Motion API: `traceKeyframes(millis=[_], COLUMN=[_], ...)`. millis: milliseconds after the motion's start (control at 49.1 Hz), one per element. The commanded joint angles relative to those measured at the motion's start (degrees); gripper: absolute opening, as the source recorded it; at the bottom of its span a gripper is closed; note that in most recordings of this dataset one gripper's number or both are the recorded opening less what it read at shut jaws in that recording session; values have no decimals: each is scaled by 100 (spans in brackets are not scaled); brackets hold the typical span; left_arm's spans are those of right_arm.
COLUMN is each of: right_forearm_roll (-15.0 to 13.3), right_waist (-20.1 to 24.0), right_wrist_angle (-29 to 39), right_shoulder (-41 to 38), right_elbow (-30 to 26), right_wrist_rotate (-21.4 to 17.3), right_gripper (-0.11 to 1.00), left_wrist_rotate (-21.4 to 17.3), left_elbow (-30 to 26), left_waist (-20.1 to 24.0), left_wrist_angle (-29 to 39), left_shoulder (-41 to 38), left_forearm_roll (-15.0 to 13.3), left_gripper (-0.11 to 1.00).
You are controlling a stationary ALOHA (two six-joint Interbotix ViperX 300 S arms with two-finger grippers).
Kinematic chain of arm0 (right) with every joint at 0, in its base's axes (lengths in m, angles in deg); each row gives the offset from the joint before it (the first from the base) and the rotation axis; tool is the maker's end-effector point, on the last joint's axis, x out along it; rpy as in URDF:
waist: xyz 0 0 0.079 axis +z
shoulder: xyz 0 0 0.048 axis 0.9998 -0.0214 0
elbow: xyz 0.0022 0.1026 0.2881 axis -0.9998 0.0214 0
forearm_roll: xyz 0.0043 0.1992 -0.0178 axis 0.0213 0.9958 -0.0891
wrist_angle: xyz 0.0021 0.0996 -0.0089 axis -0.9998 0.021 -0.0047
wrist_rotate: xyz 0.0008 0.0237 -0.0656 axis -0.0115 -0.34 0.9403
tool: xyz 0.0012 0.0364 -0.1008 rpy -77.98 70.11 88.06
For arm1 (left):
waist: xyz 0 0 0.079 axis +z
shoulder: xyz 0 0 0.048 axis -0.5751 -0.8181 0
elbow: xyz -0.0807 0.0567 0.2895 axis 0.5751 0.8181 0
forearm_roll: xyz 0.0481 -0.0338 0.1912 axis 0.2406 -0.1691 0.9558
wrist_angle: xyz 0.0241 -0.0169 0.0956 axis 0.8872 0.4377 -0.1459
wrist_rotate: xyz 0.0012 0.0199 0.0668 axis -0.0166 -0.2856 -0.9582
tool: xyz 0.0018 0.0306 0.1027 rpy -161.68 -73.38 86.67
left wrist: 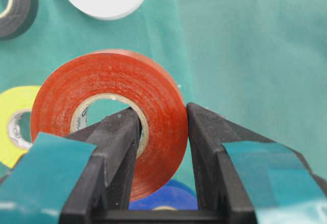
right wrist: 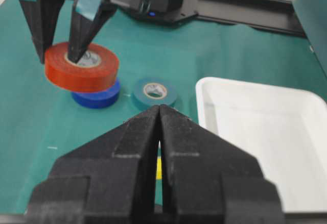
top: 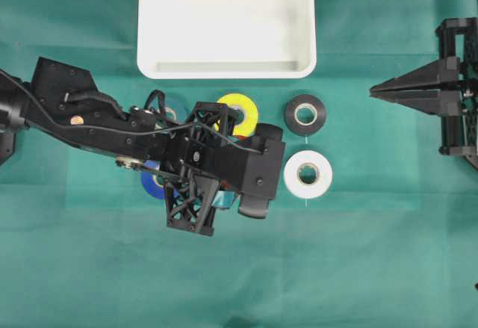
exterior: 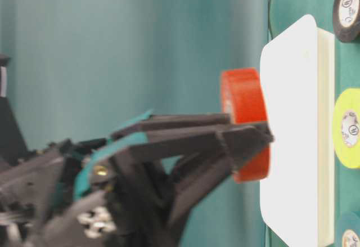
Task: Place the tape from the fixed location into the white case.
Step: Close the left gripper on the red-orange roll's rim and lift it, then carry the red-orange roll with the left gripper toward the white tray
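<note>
Left wrist view shows what the overhead hides: the left gripper (left wrist: 162,132) pinches the red-orange tape (left wrist: 108,117) through its wall, one finger (left wrist: 115,147) inside the pale core, the other against the outer face. From the right wrist camera that roll hangs in the upper left, lifted above the dark blue roll (right wrist: 97,95), with a teal roll (right wrist: 155,92) just beside. Overhead, the left arm covers the held roll; the yellow roll (top: 243,111), black roll (top: 305,114) and white roll (top: 308,173) lie below the white case (top: 225,68), which sits at top centre. At the right edge, the right gripper (top: 381,89) has its fingers pressed together, holding nothing.
</note>
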Motion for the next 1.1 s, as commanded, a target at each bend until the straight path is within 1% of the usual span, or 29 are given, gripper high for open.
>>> traceKeyframes(millis=[0, 204, 387, 652, 1080], right_forearm_roll=[-9, -9, 0, -9, 0], right_waist=[0, -9, 0, 0, 0], right_wrist_angle=[-44, -26, -35, -26, -26], right_shoulder=[-26, -18, -26, -26, -18], right_elbow=[-88, -88, -79, -88, -88], right_wrist_rotate=[0, 0, 0, 0, -9], right_gripper=[0, 0, 0, 0, 0], left_wrist_rotate=[-18, -26, -18, -26, -18], left_elbow=[-308, -650, -844, -984, -976], left_waist=[-26, -79, -114, -114, -114], left_wrist_angle=[158, 431, 562, 756, 765], left_shoulder=[220, 325, 554, 747, 765], left_forearm_roll=[18, 26, 35, 35, 35], left_gripper=[27, 27, 27, 27, 27])
